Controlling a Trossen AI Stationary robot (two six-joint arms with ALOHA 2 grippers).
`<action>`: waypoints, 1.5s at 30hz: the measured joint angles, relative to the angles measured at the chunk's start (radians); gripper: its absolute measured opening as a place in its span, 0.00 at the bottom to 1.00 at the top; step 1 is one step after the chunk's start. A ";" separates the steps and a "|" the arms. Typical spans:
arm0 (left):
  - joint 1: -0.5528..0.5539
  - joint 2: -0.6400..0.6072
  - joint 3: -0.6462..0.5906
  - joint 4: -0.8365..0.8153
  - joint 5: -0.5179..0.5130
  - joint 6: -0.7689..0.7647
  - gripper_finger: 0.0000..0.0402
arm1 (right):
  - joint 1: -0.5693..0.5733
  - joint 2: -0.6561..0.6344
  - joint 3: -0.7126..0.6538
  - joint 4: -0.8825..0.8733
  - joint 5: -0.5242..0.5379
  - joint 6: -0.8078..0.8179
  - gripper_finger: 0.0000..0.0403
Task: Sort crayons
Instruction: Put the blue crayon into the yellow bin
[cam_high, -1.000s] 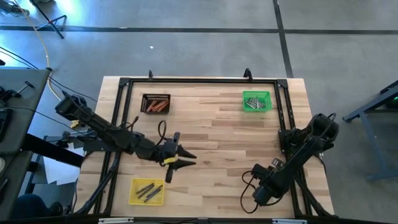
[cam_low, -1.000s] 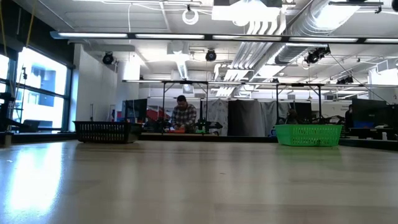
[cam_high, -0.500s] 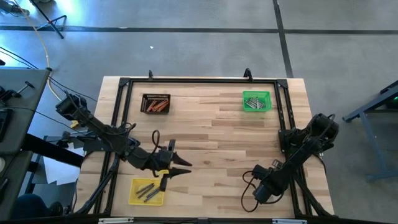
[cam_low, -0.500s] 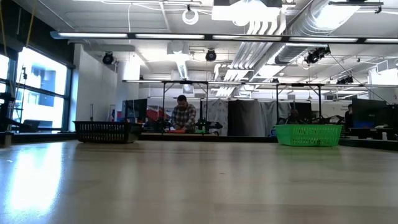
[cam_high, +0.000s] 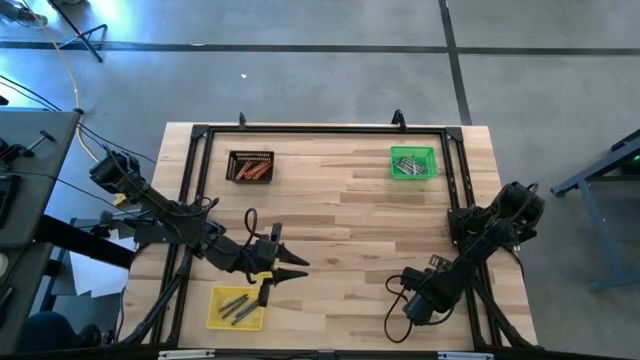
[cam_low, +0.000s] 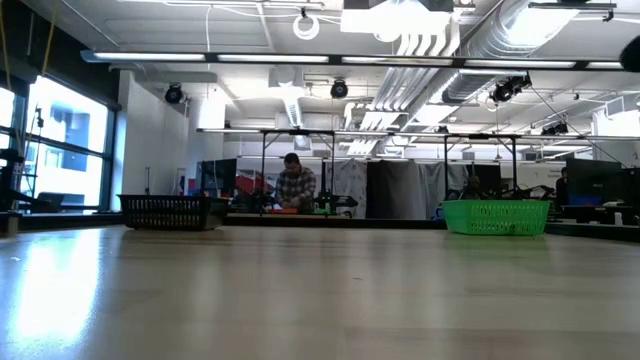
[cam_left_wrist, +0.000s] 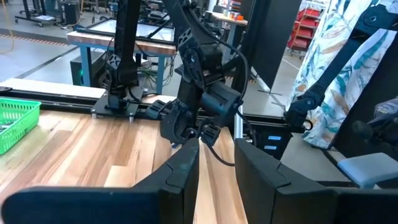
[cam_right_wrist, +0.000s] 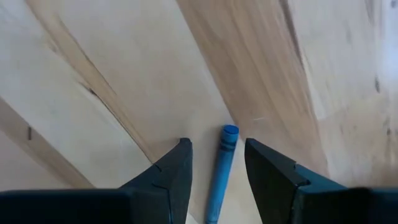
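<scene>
A blue crayon (cam_right_wrist: 221, 171) lies flat on the wooden table near its front right. My right gripper (cam_right_wrist: 217, 144) points down over it, open, with one finger on either side and neither touching it. In the high view that gripper (cam_high: 413, 308) hides the crayon. My left gripper (cam_high: 298, 270) hovers open and level with nothing between its fingers, just past the far right corner of the yellow tray (cam_high: 214, 318), which holds greyish crayons (cam_high: 237, 305). Orange crayons (cam_high: 256, 171) lie in the dark tray (cam_high: 250, 155). Grey crayons (cam_high: 405, 165) lie in the green tray (cam_high: 428, 153).
A black frame (cam_high: 320, 130) runs along the table's far edge and down both sides. The middle of the wooden table (cam_high: 350, 220) is bare. Beyond the table, the low view shows a person (cam_low: 293, 185) at a distant bench.
My left gripper has swung toward the table's near edge, closer to the yellow tray, then held still. My right gripper has sunk a little toward the table. Neither has opened or shut.
</scene>
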 joint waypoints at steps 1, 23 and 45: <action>0.000 0.000 0.000 0.000 0.000 0.000 0.22 | -0.002 0.000 -0.009 0.007 -0.001 -0.002 0.35; 0.000 0.000 0.000 -0.003 0.001 -0.003 0.22 | -0.027 -0.077 -0.109 0.160 0.029 0.127 0.12; -0.066 0.000 0.000 -0.015 0.001 -0.009 0.22 | -0.029 -0.153 -0.107 0.206 0.151 0.182 0.00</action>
